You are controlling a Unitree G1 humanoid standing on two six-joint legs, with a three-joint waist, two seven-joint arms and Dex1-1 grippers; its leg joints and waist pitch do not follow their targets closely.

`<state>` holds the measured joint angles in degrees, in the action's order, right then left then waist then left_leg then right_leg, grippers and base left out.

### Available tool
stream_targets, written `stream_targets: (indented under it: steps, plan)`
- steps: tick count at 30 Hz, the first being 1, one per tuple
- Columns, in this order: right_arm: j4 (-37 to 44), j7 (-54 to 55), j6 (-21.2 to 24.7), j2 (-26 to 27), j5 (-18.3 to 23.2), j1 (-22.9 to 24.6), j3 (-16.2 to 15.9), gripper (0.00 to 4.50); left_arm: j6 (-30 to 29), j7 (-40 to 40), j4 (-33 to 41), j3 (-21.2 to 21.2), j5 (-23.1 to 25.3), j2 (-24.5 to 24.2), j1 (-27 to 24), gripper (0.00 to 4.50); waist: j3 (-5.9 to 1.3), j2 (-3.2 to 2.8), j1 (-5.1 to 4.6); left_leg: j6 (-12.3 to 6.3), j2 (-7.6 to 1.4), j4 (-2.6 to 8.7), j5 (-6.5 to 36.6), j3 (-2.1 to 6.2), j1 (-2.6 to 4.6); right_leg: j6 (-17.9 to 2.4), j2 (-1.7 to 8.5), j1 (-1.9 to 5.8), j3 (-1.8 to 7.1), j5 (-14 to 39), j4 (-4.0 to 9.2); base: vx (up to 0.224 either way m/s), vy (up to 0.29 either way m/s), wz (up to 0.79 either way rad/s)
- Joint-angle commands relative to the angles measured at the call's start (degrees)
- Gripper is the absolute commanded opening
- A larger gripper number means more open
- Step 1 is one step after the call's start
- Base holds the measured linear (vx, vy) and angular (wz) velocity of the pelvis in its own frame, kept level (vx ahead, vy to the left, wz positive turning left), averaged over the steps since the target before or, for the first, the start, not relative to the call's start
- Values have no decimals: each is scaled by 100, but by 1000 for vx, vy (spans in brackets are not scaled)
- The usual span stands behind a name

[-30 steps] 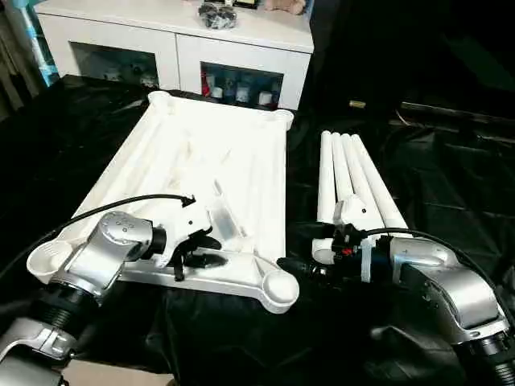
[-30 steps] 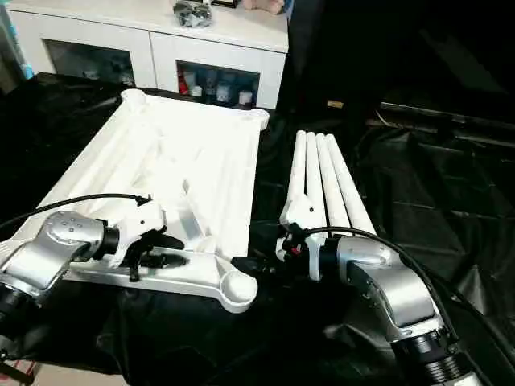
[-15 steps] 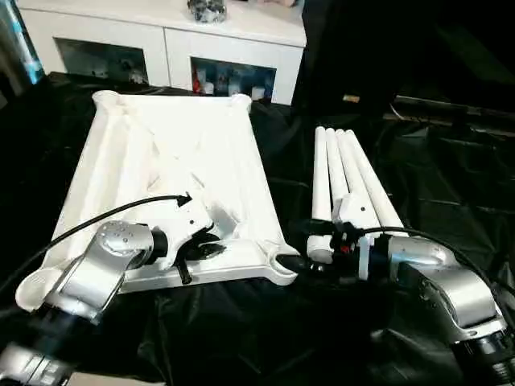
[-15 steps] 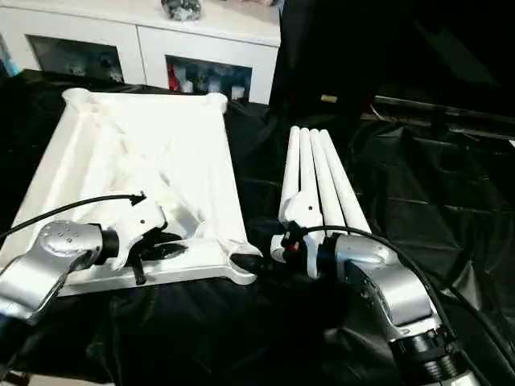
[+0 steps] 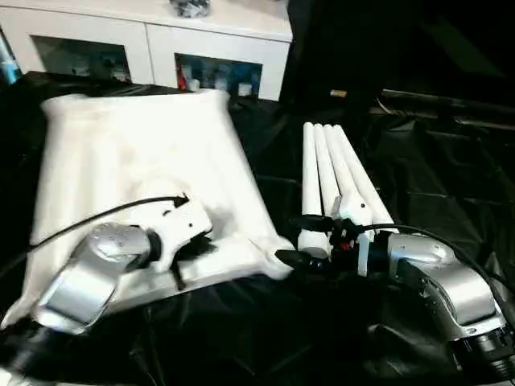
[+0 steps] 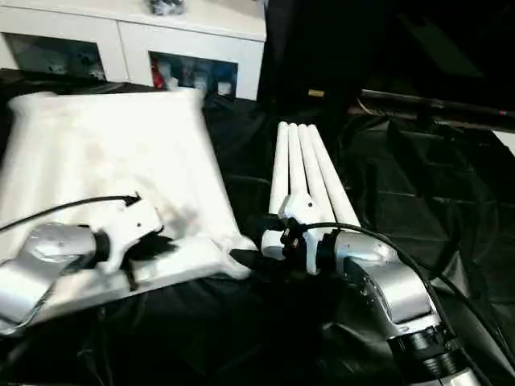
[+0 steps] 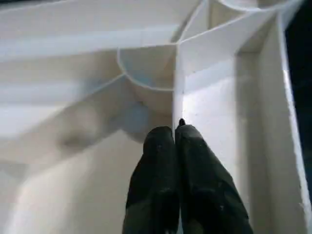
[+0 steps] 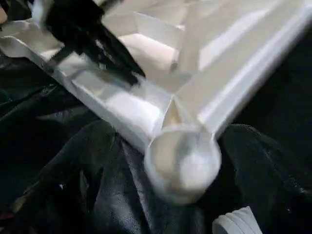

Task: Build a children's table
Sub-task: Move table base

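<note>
Nearest to me, my two silver forearms reach in from either side over a black plastic sheet (image 5: 241, 338) that covers the work surface.

My left gripper (image 7: 174, 134) rests inside the near edge of the table top (image 5: 137, 153), which lies upside down on the sheet. Through the left wrist camera, its two black fingers (image 7: 156, 161) are pressed nearly together, tips against a thin upright rib (image 7: 178, 83) of the ribbed underside. They look clenched on that rib.

My right gripper (image 5: 306, 239) points leftward, just beside the near right corner socket (image 8: 183, 163) of the table top. Its fingers look parted, one above the other, with nothing between them.

Just behind the right gripper, four white legs (image 5: 330, 173) lie side by side on the sheet, touching one another, running away from me. They sit right of the table top, apart from it.

The table top stretches away on the left. It looks blurred in the head views.

Farthest off, a white cabinet (image 5: 153, 40) with glass doors stands behind the sheet.
</note>
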<state>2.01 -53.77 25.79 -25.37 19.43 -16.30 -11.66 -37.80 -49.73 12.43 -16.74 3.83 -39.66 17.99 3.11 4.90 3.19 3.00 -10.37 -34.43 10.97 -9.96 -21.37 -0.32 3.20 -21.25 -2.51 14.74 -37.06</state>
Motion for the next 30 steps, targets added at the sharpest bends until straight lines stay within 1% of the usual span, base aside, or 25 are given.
stream_targets:
  steps: [1,3,4,5,6,8,9,10,12,13,14,15,17,18,19,22,23,24,25,26,27,28,29,30]
  plan:
    - [-28,36,-55,-21,-58,31,100,407,32,108,497,171,53,5,288,1,-328,-152,67,-159,-314,392,358,114,116,-1512,467,243,279,-860,358,0,0,0]
    - [-35,57,-67,-4,-63,38,86,407,175,176,515,205,28,79,376,1,-332,-172,106,-103,-321,392,354,114,133,-1524,462,229,273,-904,352,0,0,0]
    - [-40,79,-75,13,-67,40,72,407,532,257,374,232,-4,176,400,1,-332,-172,121,-102,-317,384,356,111,133,-1527,463,229,276,-925,353,0,0,0]
    - [-40,82,-76,16,-67,40,70,407,592,270,347,236,-9,191,402,1,-335,-163,151,-108,-312,379,333,107,125,-1519,465,241,280,-979,350,0,0,0]
    - [-40,93,-76,25,-67,39,64,407,782,260,291,228,-29,208,375,1,-342,-162,173,-105,-314,379,305,107,130,-1507,469,243,280,-1006,345,0,0,0]
    - [-40,113,-75,37,-64,32,58,407,1059,229,178,140,13,159,279,1,-349,-172,228,-95,-304,374,295,104,135,-1446,460,235,280,-1039,342,0,0,0]
    - [-37,133,-86,42,-70,37,57,407,1346,180,45,69,37,120,184,1,-348,-170,233,-89,-303,375,301,102,135,-1431,459,233,280,-1044,340,0,0,0]
    - [-33,137,-86,45,-64,44,62,407,1500,144,-29,32,46,96,133,1,-340,-171,239,-72,-300,386,361,110,122,-1383,460,240,277,-966,347,0,0,0]
    - [-27,149,-94,46,-67,57,62,407,1731,115,-158,-9,50,90,70,1,-349,-178,231,-28,-305,392,399,112,129,-1326,458,233,275,-934,341,0,0,0]
    - [-13,154,-92,42,-63,73,63,407,1873,147,-300,-32,60,126,26,1,-354,-200,238,-4,-307,392,386,117,136,-1320,458,226,270,-978,335,0,0,0]
    - [-9,155,-91,41,-62,77,64,407,1902,158,-333,-34,63,138,17,1,-351,-192,237,13,-306,395,421,114,135,-1312,454,224,272,-974,337,0,0,0]
    - [-2,159,-90,38,-62,83,64,407,2005,145,-416,-56,60,156,0,1,-351,-202,246,29,-310,400,448,119,135,-1314,463,228,270,-961,340,0,0,0]
    - [3,168,-84,40,-64,87,67,407,2168,182,-612,-78,69,222,-23,1,-349,-202,250,51,-310,401,509,111,145,-1314,465,222,275,-914,346,0,0,0]
    - [4,177,-84,40,-67,89,70,407,2288,212,-720,-101,98,242,-32,1,-351,-200,256,64,-314,403,515,113,145,-1313,467,223,273,-916,342,0,0,0]
    - [7,197,-84,41,-75,94,75,407,2564,286,-965,-151,169,284,-51,1,-349,-195,263,49,-305,397,500,112,141,-1307,464,222,276,-925,348,0,0,0]
    - [8,249,-75,47,-84,96,95,407,3026,448,-1298,-195,291,328,-38,1,-329,-185,271,77,-315,419,640,115,143,-1248,475,222,279,-722,371,0,0,0]
    - [15,259,-60,47,-77,97,102,407,3150,479,-1356,-193,314,329,-30,1,-317,-188,283,95,-315,427,809,113,155,-1223,486,217,284,-464,398,0,0,0]
    - [15,260,-58,47,-76,97,102,407,3161,481,-1360,-192,316,328,-29,25,-321,-186,287,106,-318,428,852,110,159,-1210,494,220,289,-374,400,0,0,0]
    - [47,280,37,45,-27,97,134,407,3031,288,-1308,-93,112,317,-62,40,-323,-201,303,130,-326,431,856,113,163,-1209,507,217,294,-291,397,0,0,0]
    - [66,292,98,44,4,97,154,407,2877,129,-1249,-20,-52,311,-91,50,-317,-208,299,147,-326,439,869,113,157,-1200,494,205,289,-223,400,0,0,0]
    - [94,327,163,40,19,91,175,407,2770,26,-1165,63,-157,256,-140,49,-318,-179,300,154,-324,442,853,109,164,-1202,495,205,286,-198,401,0,0,0]
    - [134,434,289,55,31,75,210,407,2720,-71,-1080,163,-229,162,-215,51,-315,-198,298,173,-322,448,840,115,154,-1214,494,203,282,-162,395,0,0,0]
    - [140,487,345,72,39,59,227,407,2702,-114,-1056,190,-258,123,-242,58,-315,-194,293,175,-321,446,828,114,155,-1206,491,199,284,-173,397,0,0,0]
    - [145,554,415,96,51,36,247,407,2677,-175,-1032,220,-300,75,-274,77,-316,-158,282,162,-315,443,795,107,152,-1207,485,200,285,-187,395,0,0,0]
